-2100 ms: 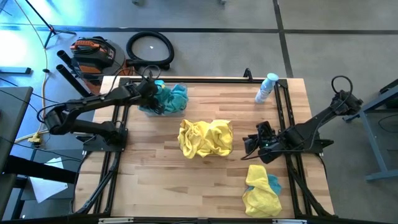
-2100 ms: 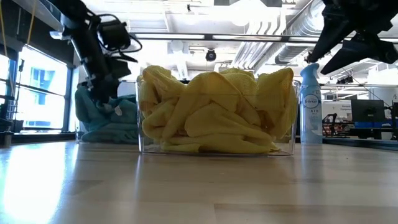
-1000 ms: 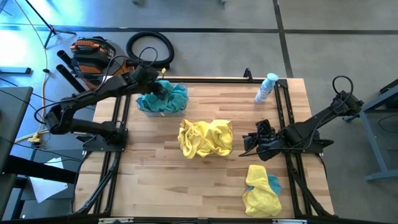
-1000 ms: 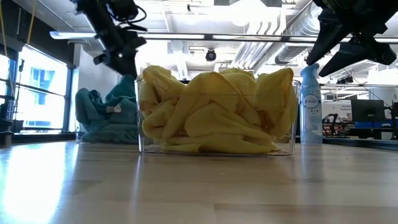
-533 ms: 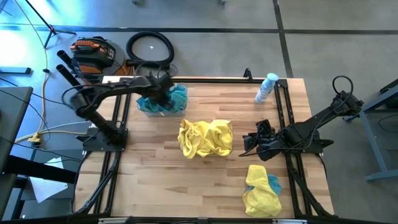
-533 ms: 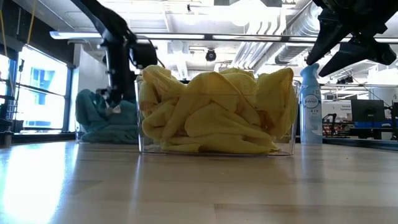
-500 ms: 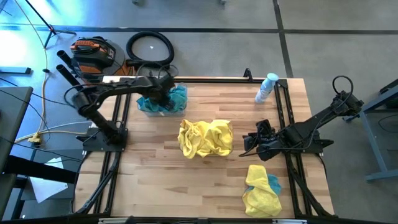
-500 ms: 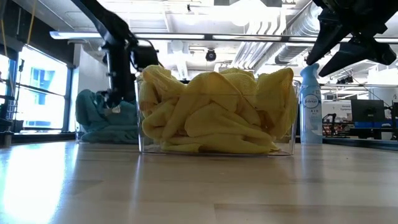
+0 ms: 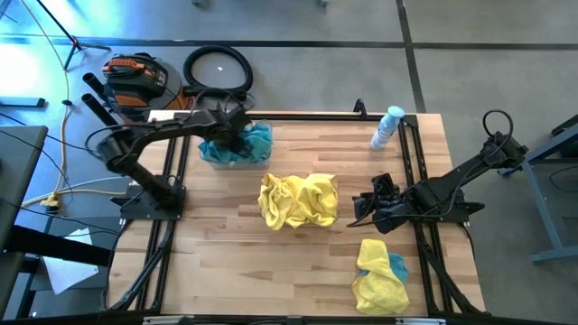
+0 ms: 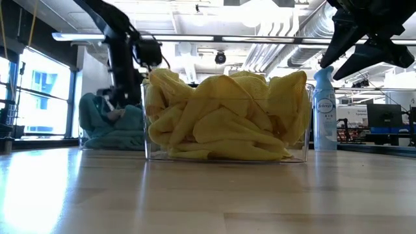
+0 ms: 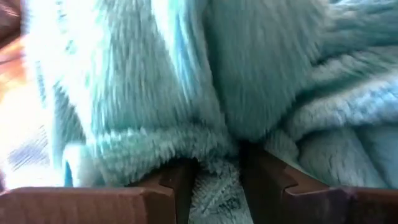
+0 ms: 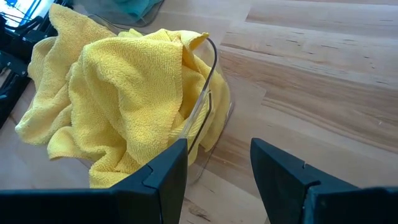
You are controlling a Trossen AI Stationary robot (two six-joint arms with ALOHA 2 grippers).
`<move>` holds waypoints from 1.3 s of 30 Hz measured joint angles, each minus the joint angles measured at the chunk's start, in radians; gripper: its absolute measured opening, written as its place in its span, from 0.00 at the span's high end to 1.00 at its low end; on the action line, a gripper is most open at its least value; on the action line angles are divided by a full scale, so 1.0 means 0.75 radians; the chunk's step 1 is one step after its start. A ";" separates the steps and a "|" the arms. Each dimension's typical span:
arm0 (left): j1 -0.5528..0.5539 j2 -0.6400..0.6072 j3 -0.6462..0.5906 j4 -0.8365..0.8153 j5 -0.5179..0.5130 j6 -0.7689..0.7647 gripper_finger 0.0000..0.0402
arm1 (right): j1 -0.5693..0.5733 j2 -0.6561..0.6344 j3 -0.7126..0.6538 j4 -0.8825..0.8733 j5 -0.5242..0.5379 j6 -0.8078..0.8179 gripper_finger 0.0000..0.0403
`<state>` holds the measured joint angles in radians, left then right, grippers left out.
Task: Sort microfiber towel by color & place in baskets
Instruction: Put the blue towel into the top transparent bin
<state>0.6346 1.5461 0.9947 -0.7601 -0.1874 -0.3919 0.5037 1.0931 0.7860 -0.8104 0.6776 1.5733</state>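
Fingers (image 11: 214, 180) left: clamped on teal towel (image 11: 261, 81) | right fingers (image 12: 214, 171): apart beside yellow basket (image 12: 208, 106)

Grey floor (image 9: 298, 23), coiled black hose (image 9: 218, 70), ceiling ducts (image 10: 286, 29), bright windows (image 10: 42, 88)

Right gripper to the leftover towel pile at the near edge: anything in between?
Nothing visible. The right gripper hangs open beside the yellow-filled basket; the leftover pile, yellow over teal, lies on bare table nearer the front edge, with no object between them.
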 joint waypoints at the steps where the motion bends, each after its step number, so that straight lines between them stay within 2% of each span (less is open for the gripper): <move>1: 0.000 -0.041 0.000 -0.016 0.003 -0.012 0.72 | 0.000 0.000 0.000 0.000 0.000 0.000 0.57; 7: 0.000 -0.294 0.000 -0.129 0.042 -0.076 0.72 | 0.000 0.000 0.000 -0.001 0.000 -0.003 0.57; 12: 0.000 -0.480 0.000 -0.192 -0.007 -0.130 0.73 | 0.000 0.000 0.000 -0.001 0.000 -0.003 0.57; 17: -0.001 -0.596 0.000 -0.206 -0.077 -0.160 0.73 | 0.000 0.000 0.000 -0.001 0.000 -0.004 0.57; 20: -0.001 -0.624 0.000 -0.130 -0.119 -0.106 0.73 | 0.000 0.000 0.000 -0.001 0.000 -0.004 0.57; 24: -0.001 -0.589 0.001 0.018 -0.148 -0.030 0.73 | 0.000 0.000 0.000 -0.001 0.001 -0.004 0.57; 29: -0.001 -0.454 0.002 0.119 -0.151 -0.010 0.73 | 0.000 0.000 0.000 -0.002 0.000 -0.026 0.57; 34: -0.001 -0.258 -0.014 0.089 -0.148 -0.035 0.73 | 0.000 0.000 0.000 -0.001 0.001 -0.013 0.57; 39: 0.000 -0.125 -0.122 0.209 -0.123 -0.131 0.73 | 0.000 0.000 0.000 -0.001 0.001 -0.010 0.57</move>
<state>0.6345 1.4522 0.9036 -0.6036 -0.2793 -0.4897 0.5037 1.0930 0.7860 -0.8112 0.6785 1.5661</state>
